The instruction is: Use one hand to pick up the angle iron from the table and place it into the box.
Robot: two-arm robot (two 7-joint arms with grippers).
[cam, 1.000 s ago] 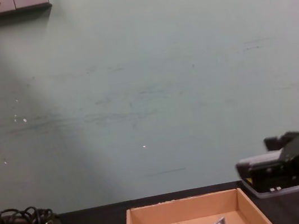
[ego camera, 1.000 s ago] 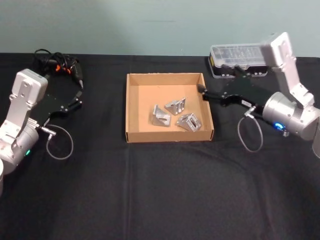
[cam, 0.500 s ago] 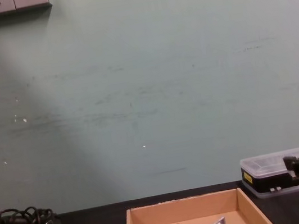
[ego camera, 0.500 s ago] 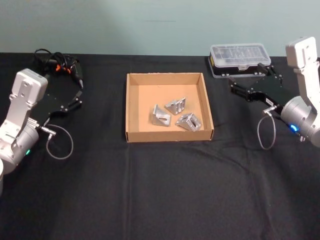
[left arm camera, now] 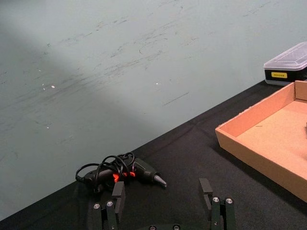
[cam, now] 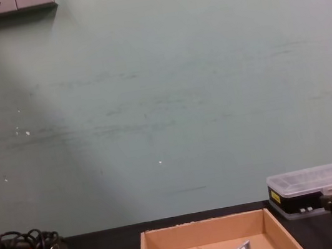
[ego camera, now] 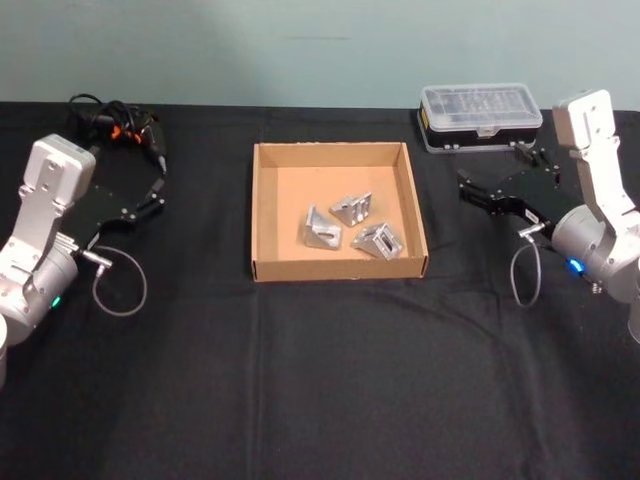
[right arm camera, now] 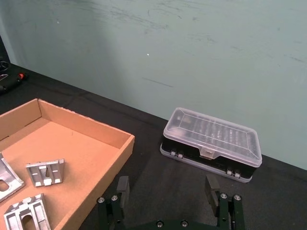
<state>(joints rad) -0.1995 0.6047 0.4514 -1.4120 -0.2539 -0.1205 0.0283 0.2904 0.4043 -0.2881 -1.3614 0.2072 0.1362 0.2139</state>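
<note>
- Three angle irons lie inside the box on its tan floor: one toward the left, one farther back, one nearest the right wall. They sit close together; I cannot tell whether any touch.
- No angle iron shows on the bare black table around the box.
- The right gripper hangs low over the table just right of the box, in front of the clear-lidded parts case. Its fingers are spread apart and carry nothing.
- The left gripper sits well left of the box, near a corded tool at the table's back edge, fingers likewise apart and empty.
- Judging from this, the placing step looks done, with the right arm clear of the box.
- If another angle iron remained, the next move would call for locating it on the table first; otherwise the arms need only park.
</note>
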